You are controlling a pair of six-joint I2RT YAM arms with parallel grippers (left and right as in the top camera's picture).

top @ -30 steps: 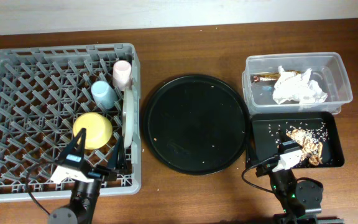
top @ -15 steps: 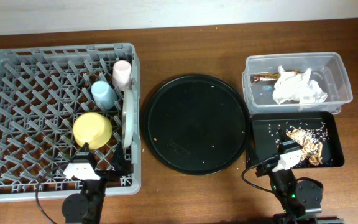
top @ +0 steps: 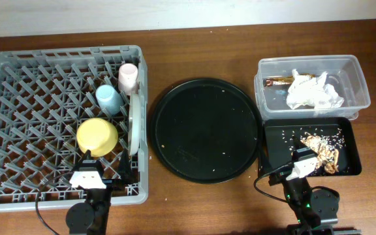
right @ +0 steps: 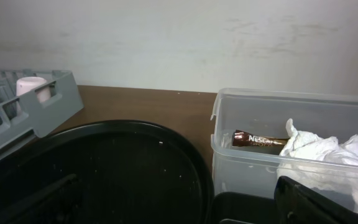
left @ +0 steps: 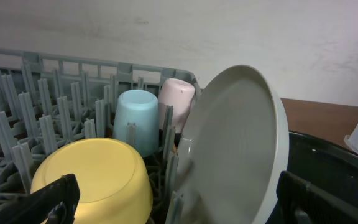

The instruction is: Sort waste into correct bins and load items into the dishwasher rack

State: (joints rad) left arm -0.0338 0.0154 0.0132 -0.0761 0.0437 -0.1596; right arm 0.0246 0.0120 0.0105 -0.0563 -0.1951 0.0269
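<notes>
The grey dishwasher rack (top: 18,98) holds the pink cup (top: 128,77), the blue cup (top: 107,99), the upturned yellow bowl (top: 97,136) and the pale plate (top: 135,124) standing on edge. The chopsticks are out of view. My left gripper (top: 106,167) is open and empty at the rack's front edge, just in front of the bowl (left: 92,180) and plate (left: 235,143). The clear tub (top: 354,78) holds the white napkin (top: 312,93) and brown wrapper (top: 281,81). The shallow black tray (top: 344,130) holds the food scraps (top: 322,150). My right gripper (top: 303,163) is open and empty at that tray's front edge.
A big round black tray (top: 205,129) with a few crumbs lies between the rack and the bins. A white wall runs along the far edge of the brown table (top: 194,52).
My left gripper has come down in front of the bowl and plate. The right arm has not moved.
</notes>
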